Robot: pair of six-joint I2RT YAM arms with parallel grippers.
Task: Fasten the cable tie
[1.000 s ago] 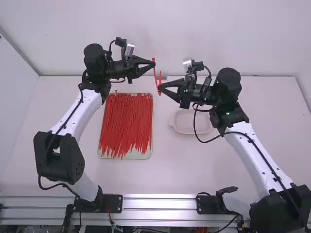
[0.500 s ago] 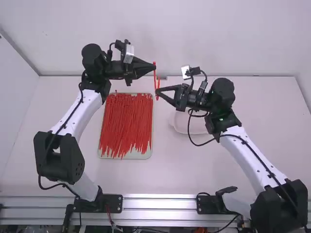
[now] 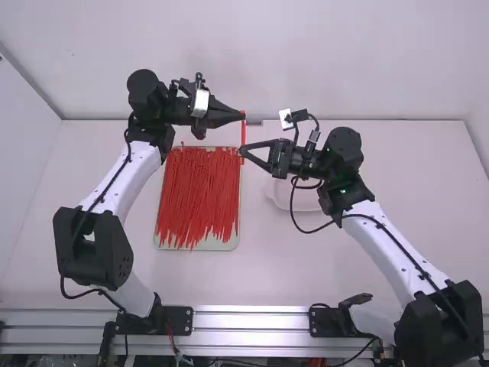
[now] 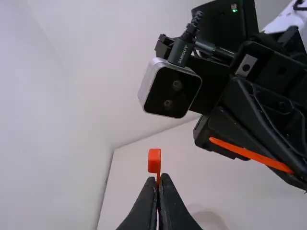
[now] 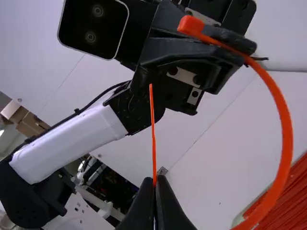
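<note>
Supporting surface: white table [image 3: 428, 191], with both arms raised above it.
Tray: flat beige tray [image 3: 197, 247] heaped with loose red ties [image 3: 200, 191], left of the table's middle.
Bowl: shallow white bowl [image 3: 294, 200], just right of the tray.
Left gripper [image 3: 238, 116]: pinched tight on the tie's square head.
Right gripper [image 3: 243, 153]: clamped on the thin tail end.
Cable tie: red plastic cable tie [image 3: 243, 134], held in the air over the tray's far edge and bowed between both grippers, tail tip apart from the head.

White links [image 3: 124, 180], black joints [image 3: 92, 248], black cables [image 4: 194, 25]
</note>
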